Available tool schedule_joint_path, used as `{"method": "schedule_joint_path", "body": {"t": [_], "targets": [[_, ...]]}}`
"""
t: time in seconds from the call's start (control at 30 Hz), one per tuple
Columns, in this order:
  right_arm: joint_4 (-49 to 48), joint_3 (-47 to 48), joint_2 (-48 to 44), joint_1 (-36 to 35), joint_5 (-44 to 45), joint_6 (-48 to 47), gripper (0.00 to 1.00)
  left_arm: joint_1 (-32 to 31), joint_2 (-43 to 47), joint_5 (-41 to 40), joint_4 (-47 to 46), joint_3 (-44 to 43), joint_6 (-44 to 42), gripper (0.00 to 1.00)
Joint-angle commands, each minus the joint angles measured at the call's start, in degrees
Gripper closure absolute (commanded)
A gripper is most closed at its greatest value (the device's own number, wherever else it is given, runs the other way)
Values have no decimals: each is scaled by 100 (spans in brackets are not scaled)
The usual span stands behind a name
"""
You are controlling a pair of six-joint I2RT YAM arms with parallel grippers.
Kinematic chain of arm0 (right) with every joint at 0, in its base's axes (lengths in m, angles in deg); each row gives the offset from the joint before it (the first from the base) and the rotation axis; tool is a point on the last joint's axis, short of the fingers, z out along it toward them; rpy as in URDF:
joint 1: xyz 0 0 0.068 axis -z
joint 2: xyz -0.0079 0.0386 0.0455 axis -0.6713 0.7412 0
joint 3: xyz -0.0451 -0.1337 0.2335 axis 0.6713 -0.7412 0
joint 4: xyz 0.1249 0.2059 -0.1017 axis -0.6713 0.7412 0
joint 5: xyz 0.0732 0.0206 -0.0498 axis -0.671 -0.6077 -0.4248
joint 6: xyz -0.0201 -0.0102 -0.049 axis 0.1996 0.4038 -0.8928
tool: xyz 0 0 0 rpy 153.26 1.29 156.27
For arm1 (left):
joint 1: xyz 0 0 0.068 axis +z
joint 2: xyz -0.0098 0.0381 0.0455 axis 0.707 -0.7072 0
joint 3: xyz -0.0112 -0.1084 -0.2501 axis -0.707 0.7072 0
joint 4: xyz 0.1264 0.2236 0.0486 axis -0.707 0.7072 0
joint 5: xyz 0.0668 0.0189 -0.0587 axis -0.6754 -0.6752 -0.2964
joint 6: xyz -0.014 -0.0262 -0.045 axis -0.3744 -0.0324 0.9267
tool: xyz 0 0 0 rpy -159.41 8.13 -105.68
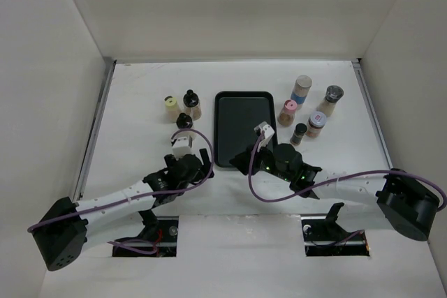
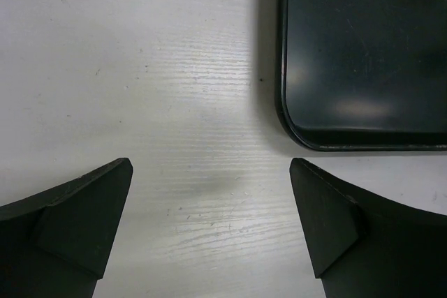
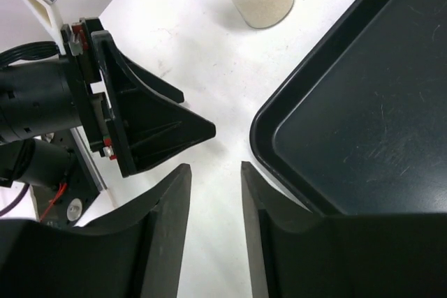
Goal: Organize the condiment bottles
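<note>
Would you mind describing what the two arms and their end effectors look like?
The left arm and right arm have white links between black joints and bulky black bases, each trailing a looping purple cable. The left end effector and right end effector have matte black wedge-shaped fingers.

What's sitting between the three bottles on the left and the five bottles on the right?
The flat black tray sits between the left bottles and right bottles; the top view shows it.

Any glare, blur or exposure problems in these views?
Left wrist: soft glare patches on the black tray, sheen on the table; right wrist: sharp, but the right gripper reads as near-featureless black; top external: even light, only faint shadows.
</note>
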Motion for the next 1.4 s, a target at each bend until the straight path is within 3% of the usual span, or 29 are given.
{"method": "schedule_joint_path", "body": {"t": [0.0, 0.33, 0.4, 0.53, 0.6, 0.63, 0.73, 0.77, 0.8, 0.93, 1.03, 1.13, 1.23, 1.37], "targets": [[-388, 34, -21, -47, -79, -46, 57, 123, 27, -52, 37, -380, -55, 0], [-63, 377, 155, -600, 149, 147, 50, 62, 141, -939, 354, -1390, -669, 0], [-72, 421, 94, -714, 289, 182, 58, 53, 220, -1062, 346, -1636, -924, 0], [16, 395, -371, -996, 677, 112, 95, 123, 720, -1300, -233, -1611, -1048, 0], [191, 368, -704, -987, 616, 191, 100, 237, 792, -1247, -384, -1620, -1144, 0], [366, 377, -871, -961, 598, 261, 100, 308, 775, -1143, -445, -1637, -1301, 9], [745, 404, -1276, -742, 563, 445, 100, 413, 713, -1132, -612, -1646, -1549, 69], [746, 369, -1356, -654, 562, 481, 98, 509, 626, -1202, -587, -1707, -1549, 80], [754, 360, -1383, -575, 562, 507, 94, 641, 503, -1221, -525, -1803, -1549, 84], [623, 289, -1400, -390, 536, 394, 75, 1168, -164, -1247, -139, -2330, -1680, 81], [264, 184, -1304, -521, 510, 121, 58, 1433, -683, -1107, -164, -2446, -1725, 62], [139, 175, -1163, -548, 510, 77, 45, 1574, -1132, -1158, -208, -2568, -1812, 53], [87, 157, -1110, -548, 562, 50, 28, 1635, -1466, -1229, -331, -2613, -1971, 34], [25, 131, -1005, -513, 519, 59, 21, 1732, -1765, -1221, -516, -2578, -2015, 24]]}}
